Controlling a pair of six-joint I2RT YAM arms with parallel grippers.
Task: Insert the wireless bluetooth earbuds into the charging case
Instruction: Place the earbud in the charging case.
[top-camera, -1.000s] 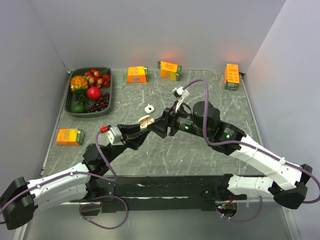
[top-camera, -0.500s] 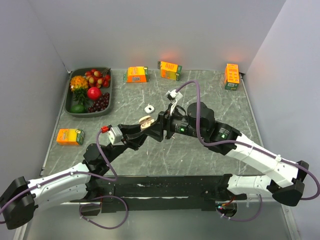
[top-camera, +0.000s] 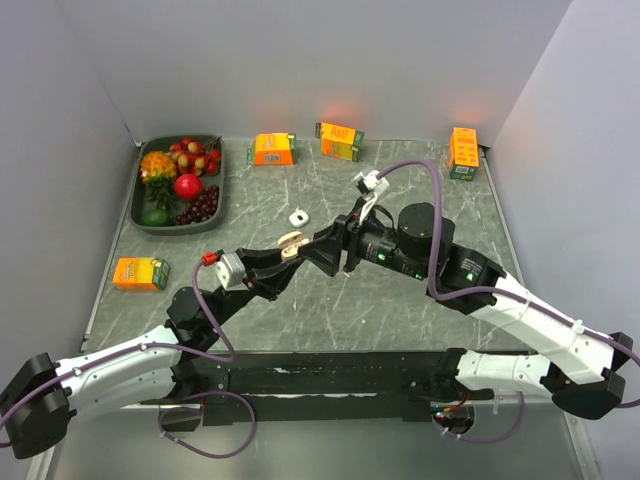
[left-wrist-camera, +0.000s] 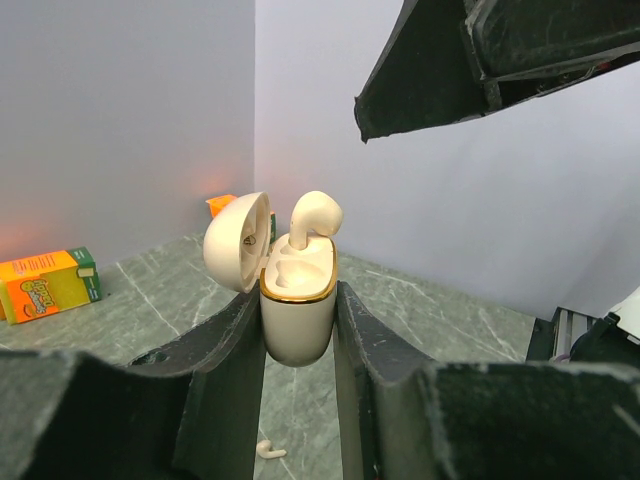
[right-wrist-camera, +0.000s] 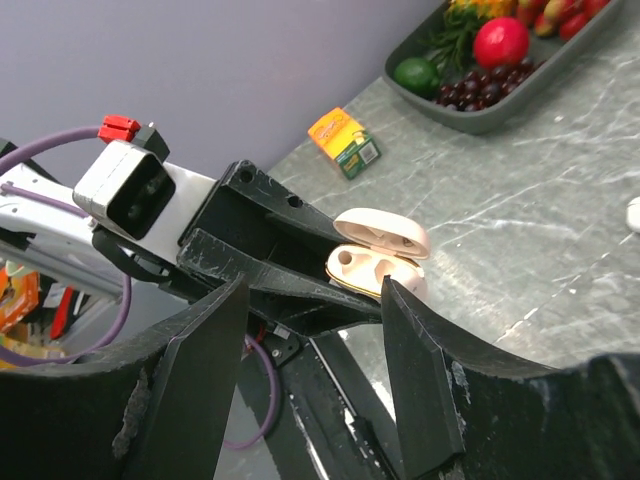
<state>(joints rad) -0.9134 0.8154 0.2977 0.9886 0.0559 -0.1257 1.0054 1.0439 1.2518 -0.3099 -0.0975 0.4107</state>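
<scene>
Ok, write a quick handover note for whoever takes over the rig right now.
Left gripper: shut on the charging case, lid open, held upright off the table.
Right gripper: open, empty, close by the case.
Done: one earbud stands in a slot, head sticking up, seemingly not fully seated.
Left: what looks like the second earbud lies on the table below the case. Press the first down, then fetch and insert that one.

A grey-green marbled desk (top-camera: 330, 310) with thin white veins fills the enclosure. Plain pale lavender-grey panels close it in: a back wall (top-camera: 320, 60), a left wall (top-camera: 50, 150) and a right wall (top-camera: 580, 120). A black rail (top-camera: 330, 378) runs along the near edge.
</scene>
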